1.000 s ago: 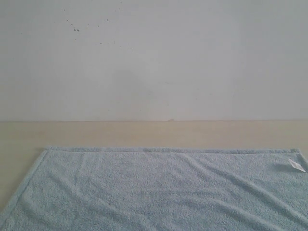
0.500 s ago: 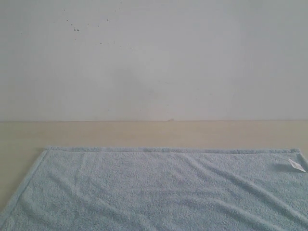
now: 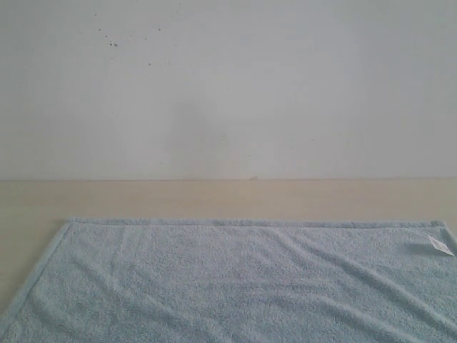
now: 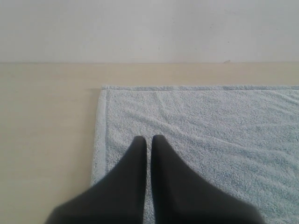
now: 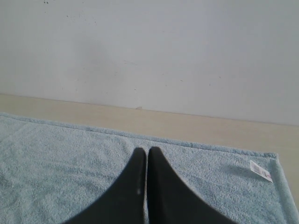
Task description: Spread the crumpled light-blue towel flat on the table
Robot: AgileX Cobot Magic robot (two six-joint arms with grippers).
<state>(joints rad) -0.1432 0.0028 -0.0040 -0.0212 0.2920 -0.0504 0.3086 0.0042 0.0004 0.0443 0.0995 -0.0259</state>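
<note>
**Left gripper** (image 4: 148, 140): both dark fingers are pressed together, tip to tip, with no cloth or anything else showing between them. It stands over the towel (image 3: 235, 279), just inside the towel's left hem and a little short of the far left corner.

**Right gripper** (image 5: 147, 151): this one is closed in the same way and also holds nothing. It hangs over the towel's right half, with the white tag (image 5: 260, 171) off to its outer side near the far right corner.

**Towel:** it lies opened out on the table (image 3: 214, 196). Its far hem runs straight and parallel to the wall (image 3: 285, 86), and a bare strip of table separates the two. Both far corners are squared out. Only shallow diagonal ripples cross the pile, and I see no fold or bunching. The near edge lies below every view, so I cannot say how it sits.

**Reading of the arrangement:** I place each arm on its own side because a sheet spreads by pulling its corners apart. Empty jaws over flat cloth suggest that nothing here needs pinching. By my judgement the spreading is essentially complete in the visible part.

**Caution:** terry pile catches easily. If a closed fingertip were lowered and dragged across it, a fresh ridge could form.
</note>
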